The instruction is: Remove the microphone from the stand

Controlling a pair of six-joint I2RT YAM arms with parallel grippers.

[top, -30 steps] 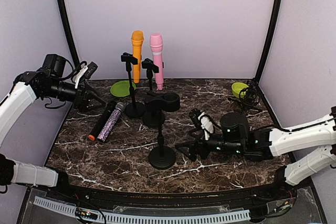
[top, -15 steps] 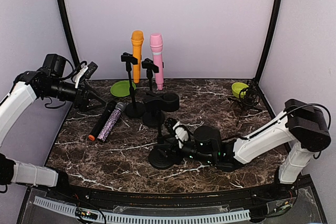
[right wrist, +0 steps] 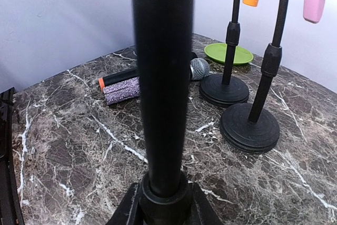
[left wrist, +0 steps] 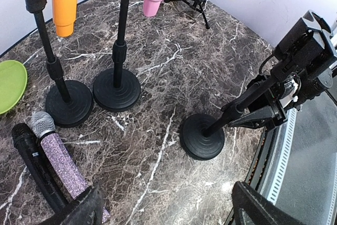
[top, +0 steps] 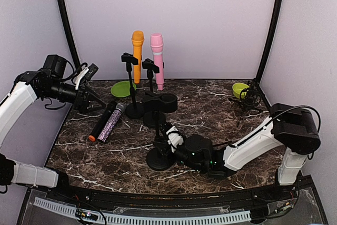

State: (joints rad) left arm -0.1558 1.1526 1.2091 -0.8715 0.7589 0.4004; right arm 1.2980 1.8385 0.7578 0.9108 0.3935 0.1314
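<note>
Your right pincer [top: 164, 140] is clamped on the pole of the front stand [top: 159, 157], with the empty clip above it. Your left pincer [top: 92, 86] hangs open, well off to its left, over the bench [top: 221, 104].

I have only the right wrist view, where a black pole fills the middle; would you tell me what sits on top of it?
Observer: An empty black clip sits at the top of that front stand.
Operator: Thank you. Where along the stand is my claw?
Observer: The right claw is shut on the pole low down, just above the round base.
Operator: And what is the other arm doing?
Observer: The left claw is open and holds nothing, off at the left edge of the table.
</note>
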